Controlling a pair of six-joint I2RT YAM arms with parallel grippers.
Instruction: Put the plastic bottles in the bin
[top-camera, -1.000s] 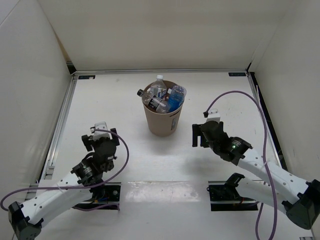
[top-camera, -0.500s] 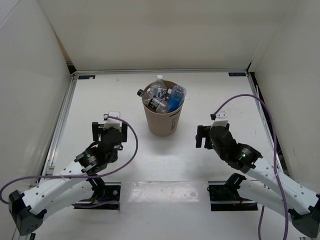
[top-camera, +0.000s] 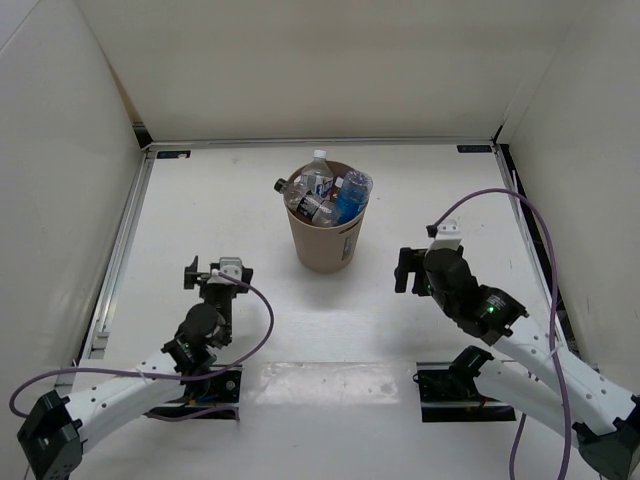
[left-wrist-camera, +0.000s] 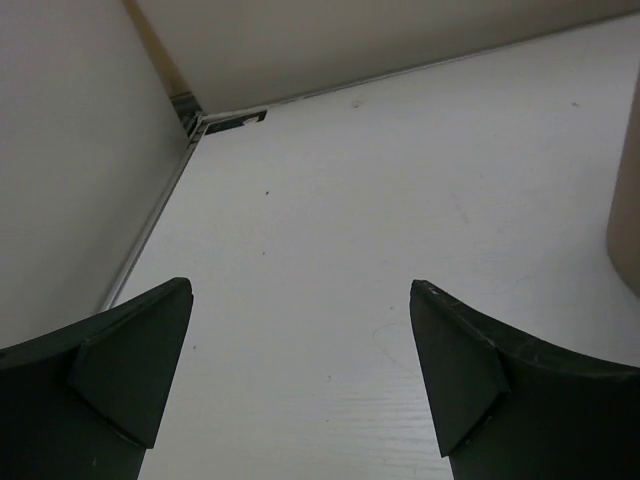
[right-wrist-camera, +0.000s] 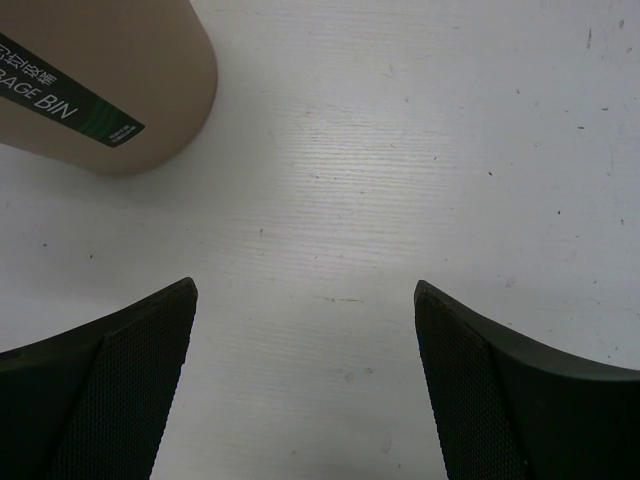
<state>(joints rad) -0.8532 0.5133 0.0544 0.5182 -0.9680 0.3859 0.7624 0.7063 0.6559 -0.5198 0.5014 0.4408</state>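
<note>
Ahead of the left pincer (top-camera: 218, 274) and off to its right stands the bin (top-camera: 324, 240), upright on the white table (top-camera: 200, 190). In that pincer's own wrist view we see only a tan sliver of the bin (left-wrist-camera: 626, 190) at the right edge. The left pincer (left-wrist-camera: 300, 300) is spread wide, with bare table between its dark fingers (left-wrist-camera: 120, 370) and nothing in its grasp.

To the left of the right pincer (top-camera: 402, 271) we find the same bin, near but apart from it. In the right wrist view the bin (right-wrist-camera: 110, 80) sits ahead and to the left of the fingertips, its dark label strip showing. The right pincer (right-wrist-camera: 305, 290) is also wide and holds nothing, hovering over bare table.

The plastic bottles (top-camera: 325, 195) are all inside the bin, piled so that their tops rise above the rim. The blue-tinted bottle (top-camera: 352, 198) lies on the side nearest the right pincer. The dark-capped bottle (top-camera: 291, 187) leans out over the rim on the side nearer the left pincer. A white-capped bottle (top-camera: 318, 170) stands at the rim farthest from both pincers.
</note>
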